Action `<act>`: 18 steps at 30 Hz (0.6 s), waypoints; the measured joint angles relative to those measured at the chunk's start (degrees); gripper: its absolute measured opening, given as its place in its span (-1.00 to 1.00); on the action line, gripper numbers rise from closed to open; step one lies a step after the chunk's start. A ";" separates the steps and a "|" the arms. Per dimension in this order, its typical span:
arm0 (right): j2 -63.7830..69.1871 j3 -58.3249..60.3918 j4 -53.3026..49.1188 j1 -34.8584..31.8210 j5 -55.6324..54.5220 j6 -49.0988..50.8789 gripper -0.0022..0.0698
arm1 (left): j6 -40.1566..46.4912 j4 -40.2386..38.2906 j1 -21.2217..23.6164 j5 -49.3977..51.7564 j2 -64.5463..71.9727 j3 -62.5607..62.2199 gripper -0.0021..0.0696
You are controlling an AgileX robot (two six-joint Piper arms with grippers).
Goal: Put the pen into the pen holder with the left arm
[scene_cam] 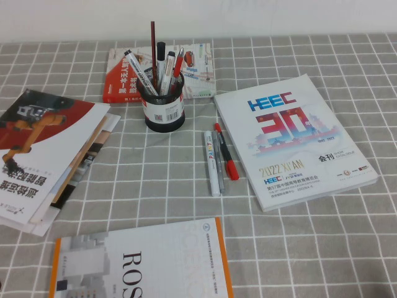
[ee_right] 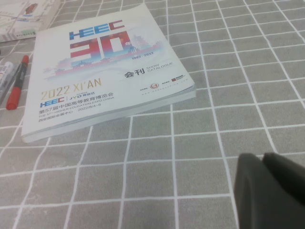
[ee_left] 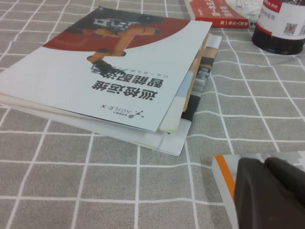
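The pen (scene_cam: 211,162), a thick white marker with yellow and blue lettering, lies on the checked cloth at the centre, beside a slim grey pen (scene_cam: 219,169) and a red pen (scene_cam: 226,153). The pen holder (scene_cam: 164,107), a black mesh cup with a barcode label, stands behind and left of it with several pens inside; it also shows in the left wrist view (ee_left: 281,28). A bit of my right arm shows at the bottom right corner of the high view. My left gripper (ee_left: 264,164) is shut and empty, low over the orange-edged booklet (ee_left: 224,174). My right gripper (ee_right: 263,157) is shut and empty over bare cloth.
A white HEEC catalogue (scene_cam: 291,136) lies right of the pens and shows in the right wrist view (ee_right: 105,67). A stack of brochures (scene_cam: 49,155) lies at the left. A book (scene_cam: 198,68) lies behind the holder. The orange-edged booklet (scene_cam: 142,261) lies at the front.
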 joint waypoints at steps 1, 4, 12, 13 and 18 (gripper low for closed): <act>0.00 0.00 0.00 0.00 0.00 0.00 -0.98 | 0.00 0.00 0.00 0.00 0.00 0.00 -0.95; 0.00 0.00 0.00 0.00 0.00 0.00 -0.98 | 0.00 0.76 0.00 0.00 0.00 0.00 -0.95; 0.00 0.00 0.00 0.00 0.00 0.00 -0.98 | -6.17 -3.57 0.00 -4.81 0.00 0.00 -0.95; 0.00 0.00 0.00 0.00 0.00 0.00 -0.98 | -6.79 -4.32 0.00 -6.00 0.00 0.00 -0.95; 0.00 0.00 0.00 0.00 0.00 0.00 -0.98 | -13.60 -11.46 0.00 -12.22 0.00 0.00 -0.95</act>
